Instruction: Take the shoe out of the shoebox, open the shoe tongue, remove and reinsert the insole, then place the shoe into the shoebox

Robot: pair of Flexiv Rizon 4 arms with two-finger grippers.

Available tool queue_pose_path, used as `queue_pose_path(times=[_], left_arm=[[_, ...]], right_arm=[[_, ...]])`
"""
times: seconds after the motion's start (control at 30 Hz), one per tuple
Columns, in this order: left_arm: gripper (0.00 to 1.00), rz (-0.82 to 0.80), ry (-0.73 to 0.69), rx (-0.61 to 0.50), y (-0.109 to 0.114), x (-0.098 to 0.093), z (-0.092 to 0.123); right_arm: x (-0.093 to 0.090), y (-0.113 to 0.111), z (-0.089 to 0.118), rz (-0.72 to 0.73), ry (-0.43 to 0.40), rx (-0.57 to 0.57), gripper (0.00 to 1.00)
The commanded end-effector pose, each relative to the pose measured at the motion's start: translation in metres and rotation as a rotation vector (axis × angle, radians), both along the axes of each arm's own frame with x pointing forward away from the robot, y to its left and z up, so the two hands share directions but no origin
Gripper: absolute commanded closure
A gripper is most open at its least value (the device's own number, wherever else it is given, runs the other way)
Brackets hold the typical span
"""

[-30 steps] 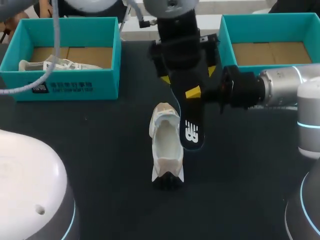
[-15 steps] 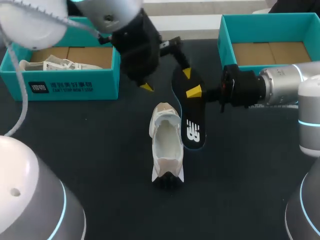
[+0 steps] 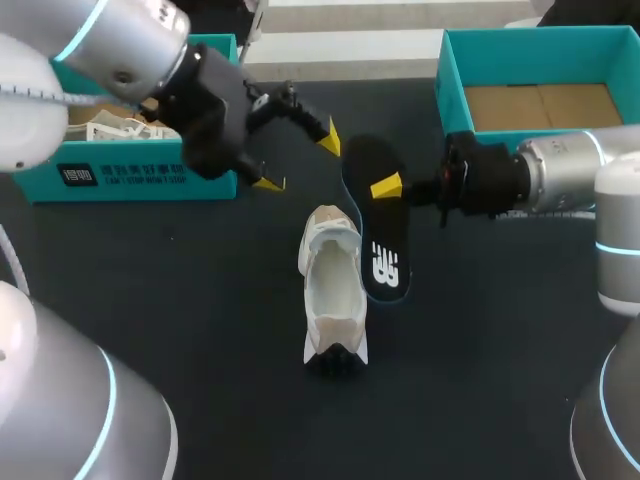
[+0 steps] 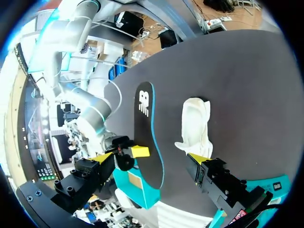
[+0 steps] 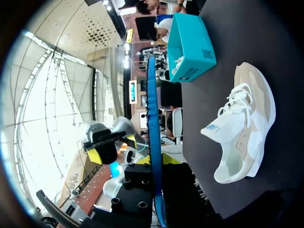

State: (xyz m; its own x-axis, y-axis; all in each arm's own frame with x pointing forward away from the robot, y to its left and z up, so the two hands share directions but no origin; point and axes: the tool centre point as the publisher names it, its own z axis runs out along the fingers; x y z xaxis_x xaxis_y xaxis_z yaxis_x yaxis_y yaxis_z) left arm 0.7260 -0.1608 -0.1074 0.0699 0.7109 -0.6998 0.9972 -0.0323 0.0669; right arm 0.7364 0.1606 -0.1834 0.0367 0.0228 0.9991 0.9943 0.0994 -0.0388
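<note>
Right, in the head view the right gripper [image 3: 390, 187] was clamped on the black insole [image 3: 383, 250] at the end away from its logo, holding it close alongside the white sneaker [image 3: 333, 300], which stood on the dark table [image 3: 200, 300]. The left gripper [image 3: 297, 158] hung wide open and empty beside the left shoebox [image 3: 30, 175]. The right shoebox [image 3: 445, 80] waited behind the right arm. Over to the left wrist view: its own gripper [image 4: 148, 158] had its fingers spread apart, gripping nothing, with the insole [image 4: 145, 128] and sneaker [image 4: 195, 123] ahead. In the right wrist view, the insole [image 5: 152, 104] ran out edge-on from that gripper [image 5: 156, 160], with the sneaker [image 5: 244, 123] beside it. That insole looked thin, light and bendy, so a firm pinch at one end suited it. The sneaker seemed soft and easily tipped, and was best steadied at its collar.
</note>
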Motion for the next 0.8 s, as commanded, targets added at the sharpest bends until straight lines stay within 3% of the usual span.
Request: queue_pose_path(times=[0.03, 0.53, 0.6, 0.8], left_arm=[[0.0, -0.015, 0.002, -0.282, 0.004, -0.003, -0.006], [0.0, -0.015, 0.002, -0.282, 0.004, -0.003, -0.006], [0.0, -0.007, -0.087, -0.314, 0.003, 0.003, -0.017], [0.0, 0.088, -0.016, -0.451, -0.001, 0.006, -0.041]], right_arm=[[-0.003, 0.002, 0.0, -0.006, 0.0, -0.003, 1.0], [-0.004, 0.001, -0.002, 0.004, 0.008, 0.001, 1.0], [-0.004, 0.002, -0.002, 0.004, 0.006, 0.002, 1.0], [-0.003, 0.004, -0.003, 0.0, 0.006, 0.021, 1.0]])
